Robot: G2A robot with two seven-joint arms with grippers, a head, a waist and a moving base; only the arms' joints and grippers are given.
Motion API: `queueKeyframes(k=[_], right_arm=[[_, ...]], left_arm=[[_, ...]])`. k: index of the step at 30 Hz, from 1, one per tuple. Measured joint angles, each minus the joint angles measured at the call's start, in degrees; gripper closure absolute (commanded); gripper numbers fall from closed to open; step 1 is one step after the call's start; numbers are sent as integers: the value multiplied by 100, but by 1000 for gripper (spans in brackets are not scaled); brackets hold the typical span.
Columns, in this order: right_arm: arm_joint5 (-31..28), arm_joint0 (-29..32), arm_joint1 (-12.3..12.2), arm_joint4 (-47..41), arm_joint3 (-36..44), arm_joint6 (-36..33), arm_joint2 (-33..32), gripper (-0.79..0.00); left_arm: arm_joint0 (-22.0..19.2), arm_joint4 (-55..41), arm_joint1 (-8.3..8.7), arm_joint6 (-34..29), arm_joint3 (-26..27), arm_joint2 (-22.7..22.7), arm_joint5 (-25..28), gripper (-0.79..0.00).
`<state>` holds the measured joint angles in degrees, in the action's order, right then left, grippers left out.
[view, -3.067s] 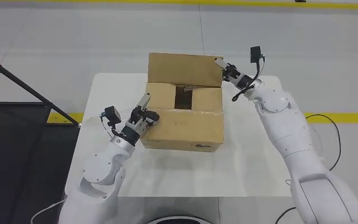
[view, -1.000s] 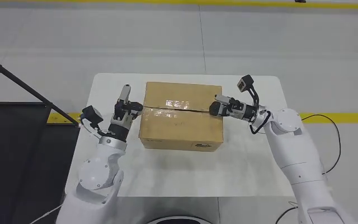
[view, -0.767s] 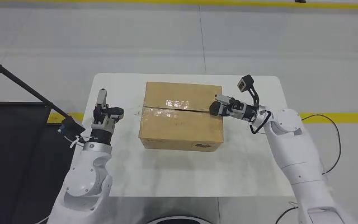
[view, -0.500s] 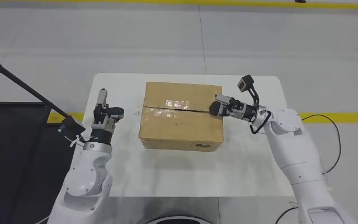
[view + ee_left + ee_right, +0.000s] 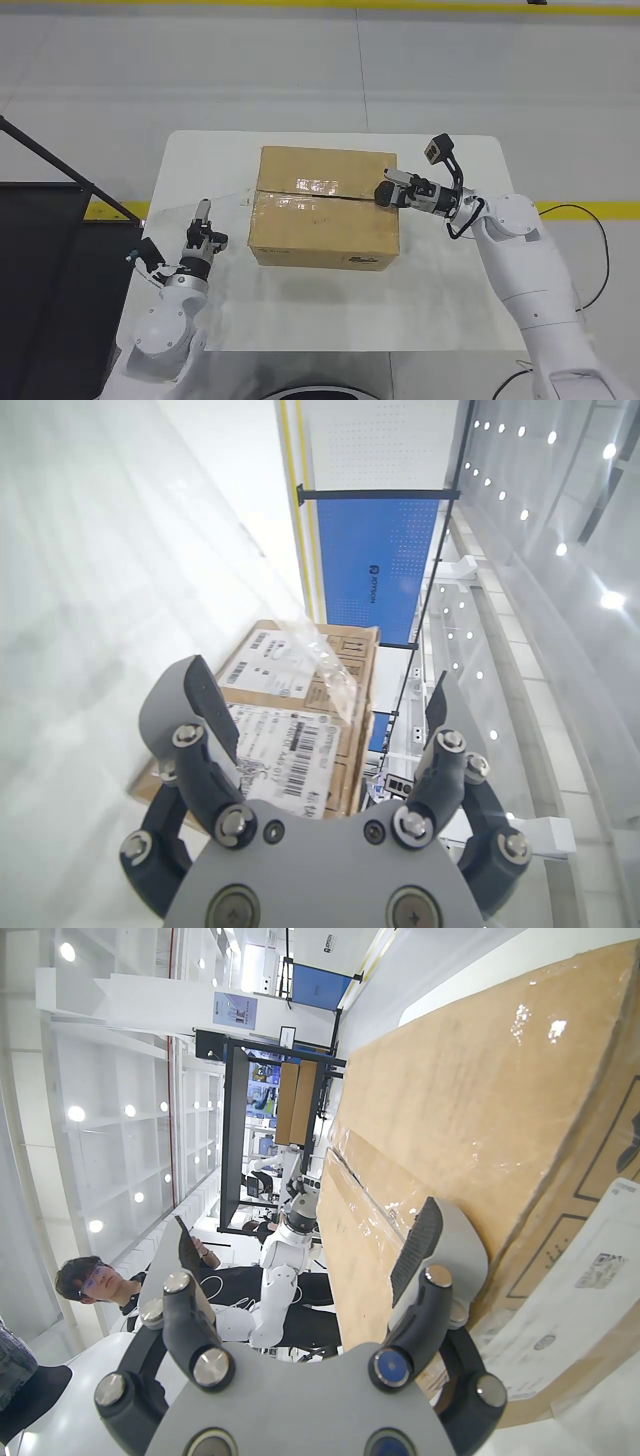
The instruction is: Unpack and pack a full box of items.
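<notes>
Box point(image 5: 325, 205): found shut on white table point(image 5: 440, 300), between both grippers. Set right gripper point(image 5: 382, 190) at its top edge, fingers spread, one above the flaps. Held left gripper point(image 5: 207, 228) near the opposite side, apart, spread, empty. Noted clear tape point(image 5: 300, 198) along the seam.

Plain tan-brown cardboard on the box point(image 5: 325, 205), no pattern on top. Clear glossy tape point(image 5: 310, 194) along the seam, white glare spots. White labels point(image 5: 280, 740) on one side face, black barcodes and small black print; thin black outlined symbols beside them. White table point(image 5: 300, 310). White arms point(image 5: 520, 240). Silver-grey body on left gripper point(image 5: 320, 685), dark charcoal fingers point(image 5: 210, 710). Same scheme on right gripper point(image 5: 305, 1223), ribbed black pads point(image 5: 415, 1248). Pale grey floor point(image 5: 480, 70), yellow stripe point(image 5: 590, 211). Black patch point(image 5: 45, 290) beside the table, maybe a mat. Blue dotted panel point(image 5: 375, 555) in the background.
</notes>
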<state>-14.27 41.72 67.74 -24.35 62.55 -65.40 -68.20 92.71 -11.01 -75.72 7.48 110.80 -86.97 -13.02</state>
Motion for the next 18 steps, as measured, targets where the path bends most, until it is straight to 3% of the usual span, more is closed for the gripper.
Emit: queueKeyframes(k=[11, 18], right_arm=[[0, 0, 0, 0, 0, 0, 0, -785], [0, 0, 0, 0, 0, 0, 0, -785]], left_arm=[[-1333, -778, -89, -68, -1474, 92, -37, -785], [-1882, -967, -129, -79, -1892, 182, -81, -785]])
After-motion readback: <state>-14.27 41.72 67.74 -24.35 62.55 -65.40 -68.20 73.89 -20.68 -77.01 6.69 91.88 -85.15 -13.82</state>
